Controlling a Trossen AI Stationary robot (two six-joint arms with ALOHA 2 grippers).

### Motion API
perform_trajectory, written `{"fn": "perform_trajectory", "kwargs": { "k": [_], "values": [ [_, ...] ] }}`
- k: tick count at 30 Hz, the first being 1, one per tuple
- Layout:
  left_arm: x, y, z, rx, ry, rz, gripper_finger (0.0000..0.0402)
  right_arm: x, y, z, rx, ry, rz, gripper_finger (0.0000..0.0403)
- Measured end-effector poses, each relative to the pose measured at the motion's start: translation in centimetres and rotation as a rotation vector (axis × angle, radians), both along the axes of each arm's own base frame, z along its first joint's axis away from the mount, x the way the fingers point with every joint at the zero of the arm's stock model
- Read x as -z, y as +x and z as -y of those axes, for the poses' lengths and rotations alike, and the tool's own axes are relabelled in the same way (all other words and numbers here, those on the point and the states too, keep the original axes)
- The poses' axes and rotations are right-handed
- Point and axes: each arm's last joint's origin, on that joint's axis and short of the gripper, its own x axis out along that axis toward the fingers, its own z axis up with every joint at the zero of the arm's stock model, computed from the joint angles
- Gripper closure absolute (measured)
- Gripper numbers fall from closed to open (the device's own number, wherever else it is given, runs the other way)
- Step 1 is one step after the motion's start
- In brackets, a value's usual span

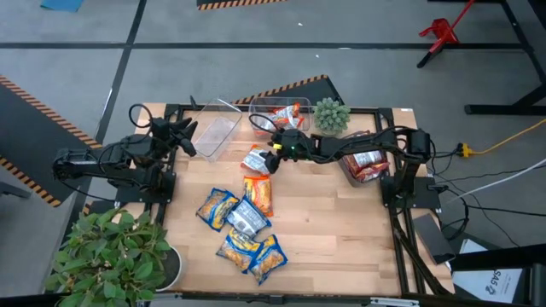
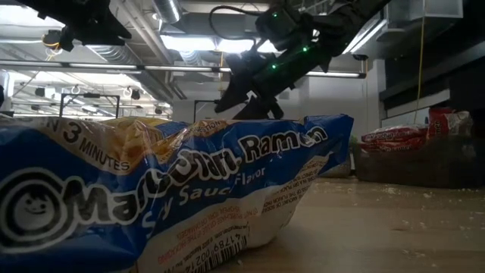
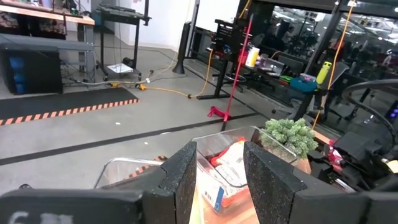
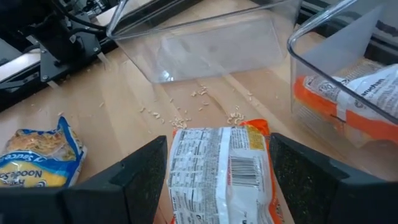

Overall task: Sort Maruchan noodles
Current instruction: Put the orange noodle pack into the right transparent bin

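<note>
My right gripper (image 1: 271, 159) reaches from the table's right side to the middle of the far half and is open above an orange-edged Maruchan noodle packet (image 4: 217, 168), barcode side up. Several more packets, yellow-and-blue (image 1: 217, 207) and orange (image 1: 258, 194), lie flat in a loose pile on the near half of the table. One yellow-and-blue packet (image 2: 151, 197) fills the low view. My left gripper (image 3: 217, 180) waits at the far left (image 1: 181, 136), open, nothing between its fingers. My right gripper does not hold the packet yet. The fingers slant down from the table's right side toward the packet, which lies ahead of them. It lies on the table, barcode side up.
Three clear bins stand along the far edge: an empty one (image 1: 213, 132) at the left, a middle one (image 1: 286, 115) with orange packets, a right one (image 1: 367, 162) with red packets. A small green spiky plant (image 1: 331, 115) stands between them. Crumbs lie on the wood (image 4: 205, 106).
</note>
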Motion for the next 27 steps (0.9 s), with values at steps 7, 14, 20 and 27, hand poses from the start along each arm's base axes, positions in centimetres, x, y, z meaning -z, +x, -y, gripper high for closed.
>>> {"fn": "perform_trajectory", "kwargs": {
  "k": [7,14,20,27],
  "values": [
    [0.0,0.0,0.0,0.001,0.0,-0.005,0.0274,1.1,0.0,0.0,-0.001,0.009,-0.05,0.0139],
    [0.0,0.0,0.0,0.001,0.0,-0.005,0.0274,2.9,0.4,0.1,0.006,0.023,-0.087,0.0139],
    [0.0,0.0,0.0,0.001,0.0,-0.006,0.0274,3.1,0.2,0.5,0.036,0.005,-0.11,0.0139],
    [0.1,0.0,0.0,0.001,0.0,-0.006,0.0274,3.2,-0.1,1.8,0.033,0.034,-0.109,0.0138]
  ]
}}
